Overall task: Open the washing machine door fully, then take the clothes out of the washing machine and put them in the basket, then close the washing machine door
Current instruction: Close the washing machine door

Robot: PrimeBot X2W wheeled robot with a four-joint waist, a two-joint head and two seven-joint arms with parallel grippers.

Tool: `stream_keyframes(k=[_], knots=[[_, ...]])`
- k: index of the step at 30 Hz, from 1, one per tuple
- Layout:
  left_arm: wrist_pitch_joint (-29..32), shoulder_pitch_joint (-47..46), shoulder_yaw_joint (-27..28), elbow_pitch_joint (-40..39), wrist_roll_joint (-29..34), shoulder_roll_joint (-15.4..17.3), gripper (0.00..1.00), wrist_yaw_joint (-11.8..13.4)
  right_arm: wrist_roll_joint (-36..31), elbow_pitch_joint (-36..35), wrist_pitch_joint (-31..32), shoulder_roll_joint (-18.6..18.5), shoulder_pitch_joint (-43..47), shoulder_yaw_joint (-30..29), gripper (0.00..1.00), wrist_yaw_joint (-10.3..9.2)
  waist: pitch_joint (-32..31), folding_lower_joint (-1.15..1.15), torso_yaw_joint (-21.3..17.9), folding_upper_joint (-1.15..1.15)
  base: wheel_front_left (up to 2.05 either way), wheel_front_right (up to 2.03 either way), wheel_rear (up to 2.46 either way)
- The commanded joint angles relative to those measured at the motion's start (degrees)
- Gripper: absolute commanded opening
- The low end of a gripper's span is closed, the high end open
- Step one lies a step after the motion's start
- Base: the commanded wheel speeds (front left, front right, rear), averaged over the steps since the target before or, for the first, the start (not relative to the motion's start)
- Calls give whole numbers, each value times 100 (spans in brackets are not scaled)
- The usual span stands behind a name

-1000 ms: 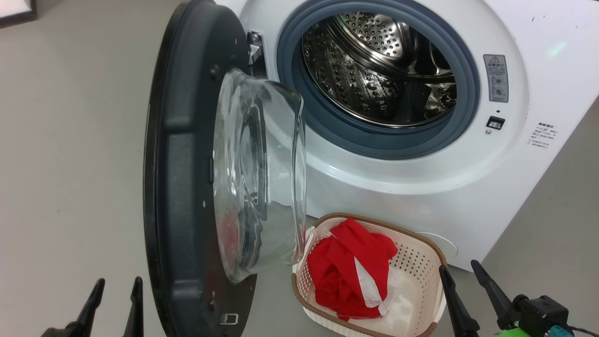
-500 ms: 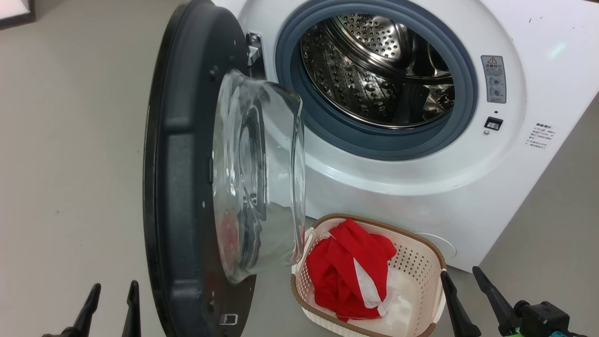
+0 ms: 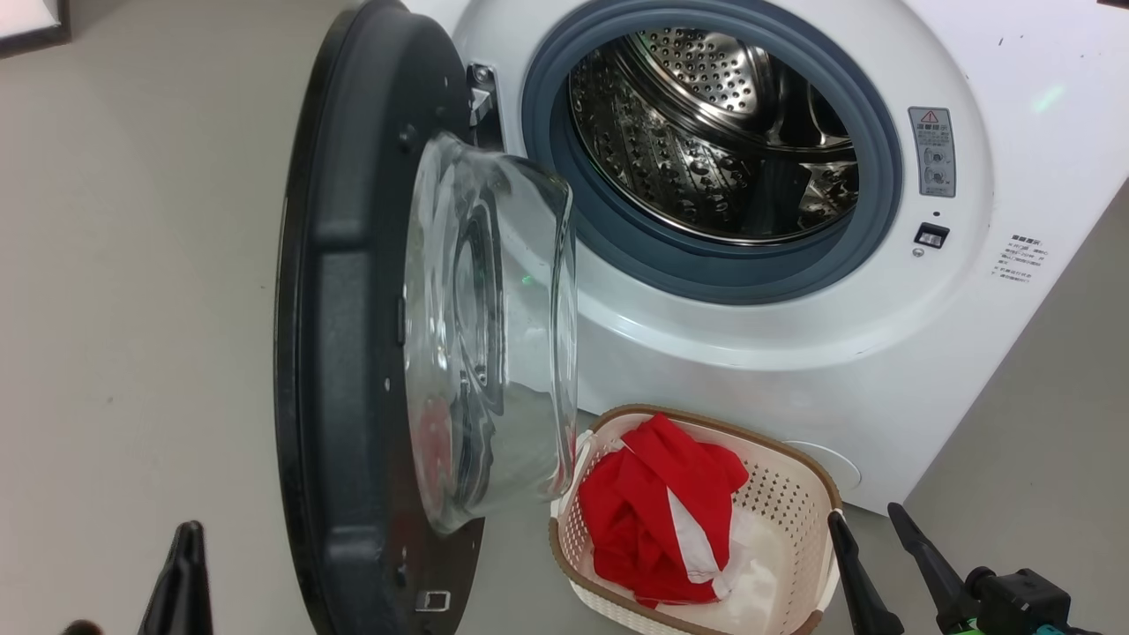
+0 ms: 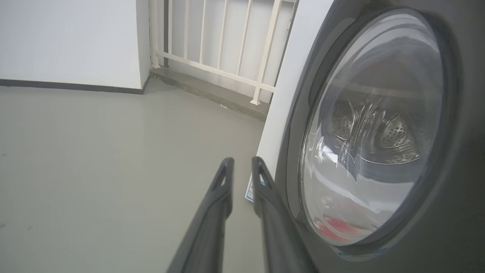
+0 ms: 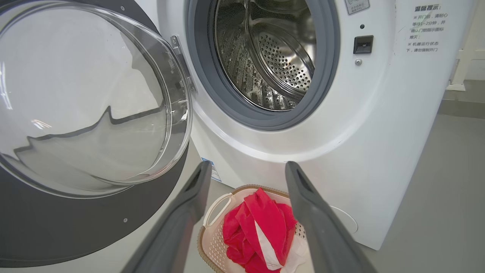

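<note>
Since the earlier frame, the left gripper (image 4: 243, 167) has drawn its fingers nearly together; they pinch nothing. It sits at the lower left of the head view, just beside the outer face of the washing machine door (image 3: 340, 353), which stands wide open. The right gripper (image 3: 864, 513) is spread and empty at the lower right. The clothes (image 3: 644, 520) lie in the basket (image 3: 788, 498) at bottom centre, and the drum (image 3: 706, 132) of the washing machine (image 3: 794, 353) appears empty. Step in hand, as judged: door closing. The next move calls for pressing the narrowed fingers against the door's outer face and swinging it toward the opening.
</note>
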Motion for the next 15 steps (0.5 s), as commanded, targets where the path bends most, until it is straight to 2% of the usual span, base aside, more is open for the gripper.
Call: stream_keyframes(k=[1, 4, 9, 15], knots=[[-69, -251, 206, -152, -335, 58, 0, -32, -17, -114, -37, -41, -55, 102, 100, 36, -3, 0, 2, 0, 0, 0, 0], [-69, -372, 55, -173, -1420, 255, 0, -32, -14, -104, -37, -29, -57, 123, 100, 36, -13, 0, 6, 0, 0, 0, 0], [-69, -555, -381, -262, -3052, 883, 0, -32, -6, -95, -37, -15, -57, 152, 100, 36, -34, 0, -1, 0, 0, 0, 0], [288, -639, -1047, -1128, -4970, 1608, 0, -32, -16, -105, -37, 8, -49, 167, 100, 36, -8, 0, -38, 0, 0, 0, 0]])
